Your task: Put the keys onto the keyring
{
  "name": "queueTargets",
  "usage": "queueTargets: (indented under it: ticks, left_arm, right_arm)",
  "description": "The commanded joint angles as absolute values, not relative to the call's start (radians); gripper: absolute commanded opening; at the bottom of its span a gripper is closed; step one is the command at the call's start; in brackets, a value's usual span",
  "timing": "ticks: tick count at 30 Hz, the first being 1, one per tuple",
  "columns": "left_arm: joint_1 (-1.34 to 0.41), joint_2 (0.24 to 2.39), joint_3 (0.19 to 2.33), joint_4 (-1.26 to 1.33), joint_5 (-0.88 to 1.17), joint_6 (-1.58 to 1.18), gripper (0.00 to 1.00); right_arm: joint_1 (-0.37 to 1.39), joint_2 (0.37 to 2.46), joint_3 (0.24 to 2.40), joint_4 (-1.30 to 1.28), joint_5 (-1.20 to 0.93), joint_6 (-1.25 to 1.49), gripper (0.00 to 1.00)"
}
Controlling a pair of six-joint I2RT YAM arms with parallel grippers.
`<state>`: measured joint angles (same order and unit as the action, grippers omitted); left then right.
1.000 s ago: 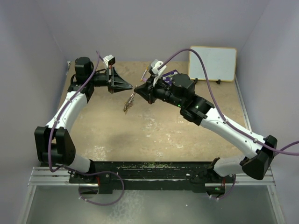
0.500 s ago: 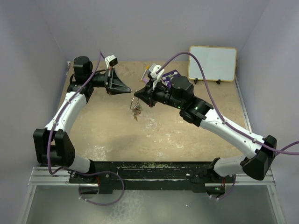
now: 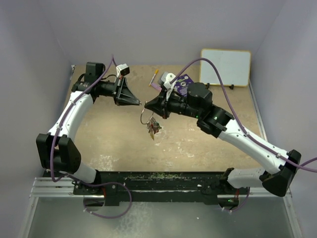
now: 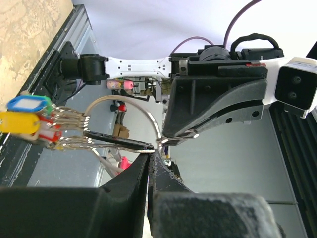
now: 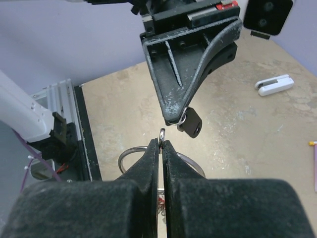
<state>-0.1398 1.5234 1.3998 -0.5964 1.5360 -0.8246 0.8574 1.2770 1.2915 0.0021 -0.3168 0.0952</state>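
- Above the sandy table (image 3: pixel 114 144), two robot arms meet tip to tip at mid-height, with the task's hardware hanging between them.
- The right fingers (image 5: pixel 143 168) are pressed together on the wire of the keyring (image 3: pixel 146 118), a thin silvery loop that hangs below their tips, clear of the table.
- A bunch of keys (image 4: pixel 59 130) is threaded on the ring's far side. Their blue, yellow, green and red tags are fanned together.
- The left fingers (image 4: pixel 126 191) are clamped on a dark-headed key (image 5: pixel 190 123) and hold it just beside the ring, close to the right fingertips. Whether key and ring touch cannot be told.
- At the back of the table lie a purple card (image 3: pixel 184 81) and, against the wall, a whiteboard (image 3: pixel 225 67).
- A small white clip-like piece (image 5: pixel 274 85) lies well apart on the table.
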Motion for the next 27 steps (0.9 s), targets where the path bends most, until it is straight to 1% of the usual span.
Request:
queueTargets:
  ticks: [1, 12, 27]
  left_arm:
    - [-0.143, 1.512, 1.406, -0.662, 1.735, -0.737, 0.04]
    - [-0.15, 1.482, 1.411, -0.708, 1.732, -0.713, 0.04]
    - [-0.167, 1.475, 1.42, -0.718, 1.732, -0.712, 0.04]
  right_arm:
    - [0.862, 1.215, 1.323, 0.014, -0.361, 0.053, 0.0]
    - [0.863, 1.247, 1.296, 0.078, -0.414, 0.055, 0.0]
    - [0.864, 1.311, 1.292, 0.123, -0.41, 0.036, 0.0]
